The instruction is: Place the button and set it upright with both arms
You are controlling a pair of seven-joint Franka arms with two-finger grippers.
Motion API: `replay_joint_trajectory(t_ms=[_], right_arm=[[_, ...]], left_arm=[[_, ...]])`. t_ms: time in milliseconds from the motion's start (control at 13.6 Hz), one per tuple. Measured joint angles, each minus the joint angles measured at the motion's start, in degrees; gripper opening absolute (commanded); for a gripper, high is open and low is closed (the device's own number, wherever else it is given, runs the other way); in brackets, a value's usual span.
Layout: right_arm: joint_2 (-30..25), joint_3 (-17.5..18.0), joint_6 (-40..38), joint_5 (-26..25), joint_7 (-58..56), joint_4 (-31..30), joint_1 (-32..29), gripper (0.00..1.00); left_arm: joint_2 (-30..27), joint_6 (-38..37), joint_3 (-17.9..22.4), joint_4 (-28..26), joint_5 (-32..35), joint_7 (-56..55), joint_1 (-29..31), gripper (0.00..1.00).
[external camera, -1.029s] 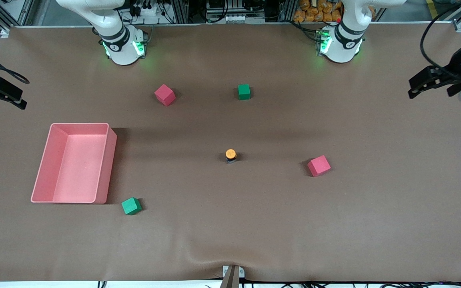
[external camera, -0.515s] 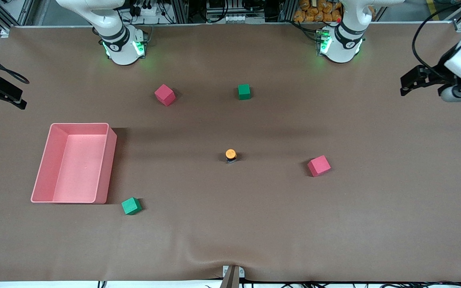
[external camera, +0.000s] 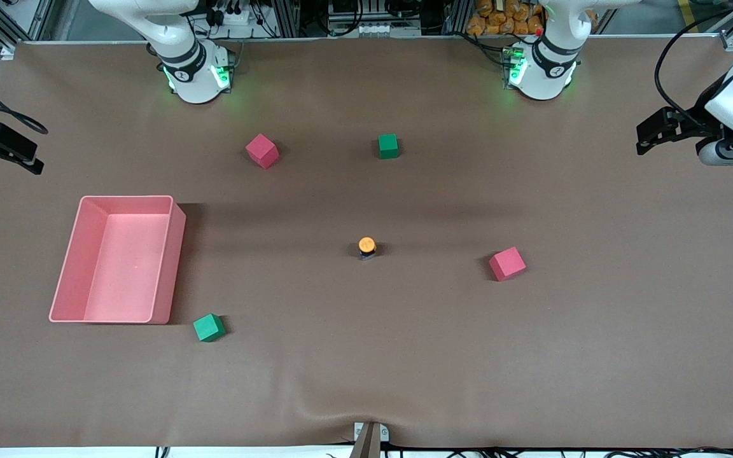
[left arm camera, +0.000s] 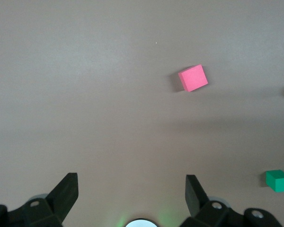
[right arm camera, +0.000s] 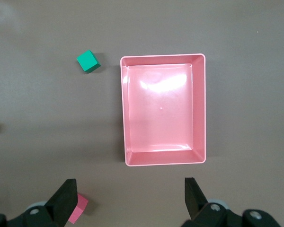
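Brown table (external camera: 366, 356) with both arms parked at its ends. Pink bin (external camera: 166, 267), empty, toward the right arm's end. Left gripper (external camera: 648, 135) hangs over the left arm's end of the table, jaws spread wide with nothing between them; right gripper (external camera: 4, 152) hangs at the right arm's end, jaws likewise released, and waits. Two red cubes (external camera: 507, 263) (external camera: 262, 151) and two green cubes (external camera: 209, 327) (external camera: 388, 145) lie scattered, well apart. The button (external camera: 366, 246) sits near the table's middle, between the bin and the nearer red cube, touched by neither gripper; it appears to stand with its orange cap upward, though the dark body below is too small to be sure. To approach well, a gripper should probably descend straight over the cap and close on the short body, avoiding a sideways nudge that would tip it.
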Motion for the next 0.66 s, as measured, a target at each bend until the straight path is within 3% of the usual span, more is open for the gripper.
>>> replay_joint_trajectory(t_ms=[662], right_arm=[[0.1, 0.0, 0.0, 0.0, 0.0, 0.0, 0.0, 1.0]], left_arm=[[-0.2, 0.4, 0.0, 1.1, -0.5, 0.0, 0.0, 1.0]])
